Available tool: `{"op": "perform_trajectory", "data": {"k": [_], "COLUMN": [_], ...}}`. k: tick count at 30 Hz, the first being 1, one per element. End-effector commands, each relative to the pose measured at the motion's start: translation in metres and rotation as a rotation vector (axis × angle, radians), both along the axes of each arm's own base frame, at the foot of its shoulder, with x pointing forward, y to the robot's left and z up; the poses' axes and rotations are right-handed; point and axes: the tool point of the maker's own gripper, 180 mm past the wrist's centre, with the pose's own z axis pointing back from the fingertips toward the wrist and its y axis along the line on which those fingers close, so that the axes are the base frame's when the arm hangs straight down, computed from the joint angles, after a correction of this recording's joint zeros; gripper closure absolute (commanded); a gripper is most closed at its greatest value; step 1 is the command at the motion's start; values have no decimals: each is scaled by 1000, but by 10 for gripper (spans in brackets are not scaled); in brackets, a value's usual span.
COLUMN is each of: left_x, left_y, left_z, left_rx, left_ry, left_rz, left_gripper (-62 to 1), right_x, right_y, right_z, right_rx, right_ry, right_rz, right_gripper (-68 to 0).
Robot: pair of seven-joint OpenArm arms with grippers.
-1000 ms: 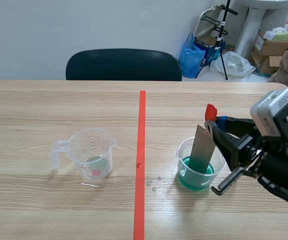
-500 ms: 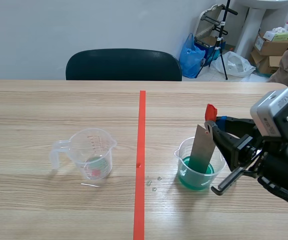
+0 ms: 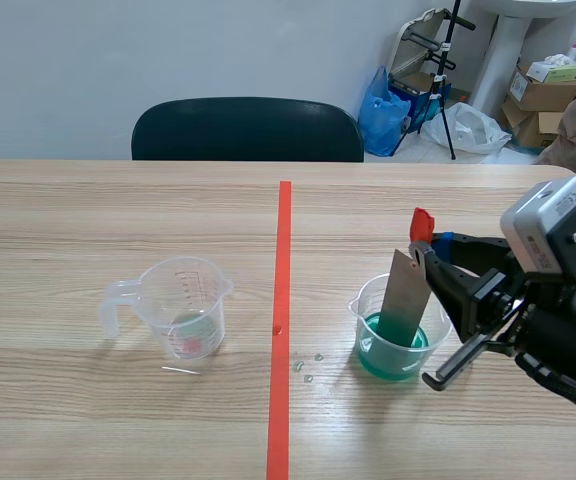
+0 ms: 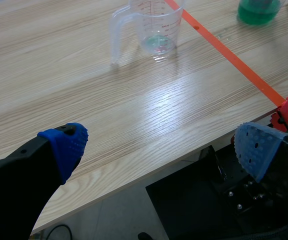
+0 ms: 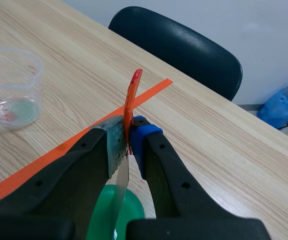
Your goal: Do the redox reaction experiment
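– Movement since a second ago?
– None seen. Right gripper (image 3: 423, 252) pinches metal strip (image 3: 405, 295), standing in green-liquid beaker (image 3: 393, 362) right of tape line (image 3: 283, 260) on wood table (image 3: 118, 210). Left gripper (image 4: 159, 145) wide apart, off the table's near edge. Black chair (image 3: 246, 130), cardboard boxes (image 3: 543, 95) behind.

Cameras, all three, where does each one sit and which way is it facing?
Scene view: between the arms, facing across the table toward the chair; the right claw shows, shut on a metal strip.
Left wrist view: off the table's near edge, looking down past the open left claw at the jug.
Right wrist view: above the green cup, facing the chair past the right claw.
All three share the jug.
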Motion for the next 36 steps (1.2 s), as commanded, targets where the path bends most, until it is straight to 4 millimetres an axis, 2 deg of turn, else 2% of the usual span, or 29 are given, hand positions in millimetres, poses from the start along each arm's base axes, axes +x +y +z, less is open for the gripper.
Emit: {"op": "perform_trajectory", "data": {"k": [1,29,36], "left_x": [2,2,2], "left_y": [-1,-1,-1], "left_z": [5,5,5], "left_rx": [-13,-13,-13], "left_ry": [-25,-25,-25], "left_rz": [6,6,6], "left_gripper": [-623,-623,-623], "right_x": [1,1,5], "right_y": [-2,-2,-7], "right_z": [-1,-1,5], "right_rx": [-16,-17,-24], "right_ry": [4,4,-14], "right_rz": [2,2,-12], "right_gripper": [-13,-13,-13]}}
